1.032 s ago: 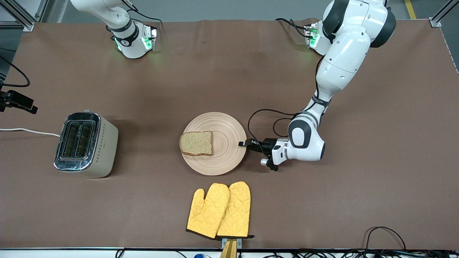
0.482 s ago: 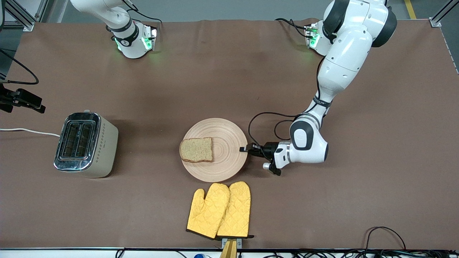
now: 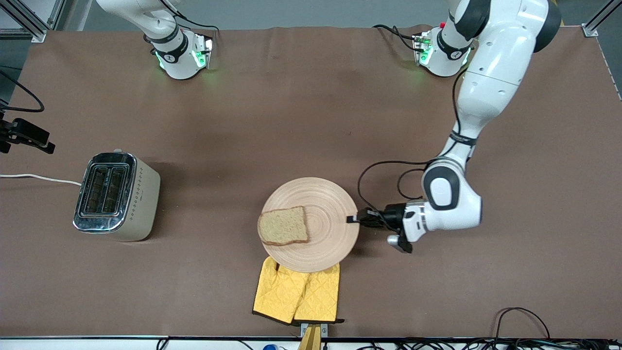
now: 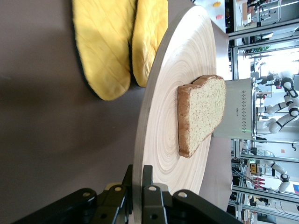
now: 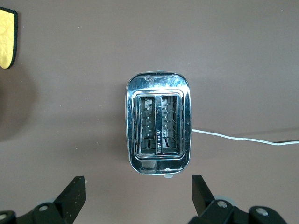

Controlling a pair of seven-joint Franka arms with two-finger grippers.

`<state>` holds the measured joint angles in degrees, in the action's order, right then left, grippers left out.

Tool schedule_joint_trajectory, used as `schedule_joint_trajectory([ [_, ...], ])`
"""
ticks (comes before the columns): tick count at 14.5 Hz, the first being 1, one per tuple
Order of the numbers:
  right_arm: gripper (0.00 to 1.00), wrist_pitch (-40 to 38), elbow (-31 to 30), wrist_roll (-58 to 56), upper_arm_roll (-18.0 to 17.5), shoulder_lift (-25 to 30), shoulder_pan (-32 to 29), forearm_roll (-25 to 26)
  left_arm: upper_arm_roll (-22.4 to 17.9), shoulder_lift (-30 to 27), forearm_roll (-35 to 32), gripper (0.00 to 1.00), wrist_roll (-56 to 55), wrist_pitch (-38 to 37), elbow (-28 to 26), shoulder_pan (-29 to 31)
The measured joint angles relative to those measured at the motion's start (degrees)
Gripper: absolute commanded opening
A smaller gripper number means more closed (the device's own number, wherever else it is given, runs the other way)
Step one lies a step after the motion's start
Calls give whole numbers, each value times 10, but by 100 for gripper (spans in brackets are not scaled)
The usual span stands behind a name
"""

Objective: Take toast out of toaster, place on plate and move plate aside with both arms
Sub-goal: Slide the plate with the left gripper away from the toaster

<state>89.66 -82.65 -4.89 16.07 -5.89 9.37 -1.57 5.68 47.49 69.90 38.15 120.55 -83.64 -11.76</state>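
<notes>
The round pale wooden plate is held by its rim in my left gripper, which is shut on the edge toward the left arm's end of the table. In the left wrist view the fingers pinch the rim of the plate. The brown toast lies flat on the plate, on the side toward the toaster. The plate's front edge now covers the tops of the yellow mitts. My right gripper hangs open and empty high over the table by the toaster.
The chrome toaster stands toward the right arm's end of the table, both slots empty, its white cord running off the edge. The oven mitts lie near the table's front edge, just under the plate.
The left arm has carried the plate and its toast toward the front camera and toward its own end, so that the plate now overlaps the mitts. The right gripper stays open.
</notes>
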Motion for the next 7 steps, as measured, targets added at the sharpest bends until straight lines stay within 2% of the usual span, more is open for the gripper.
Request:
schedule_joint_trajectory([
  [7,100,-1,0,0,-20,0,-5,0,-1,-31,-129,0,0,-141,-4,187],
])
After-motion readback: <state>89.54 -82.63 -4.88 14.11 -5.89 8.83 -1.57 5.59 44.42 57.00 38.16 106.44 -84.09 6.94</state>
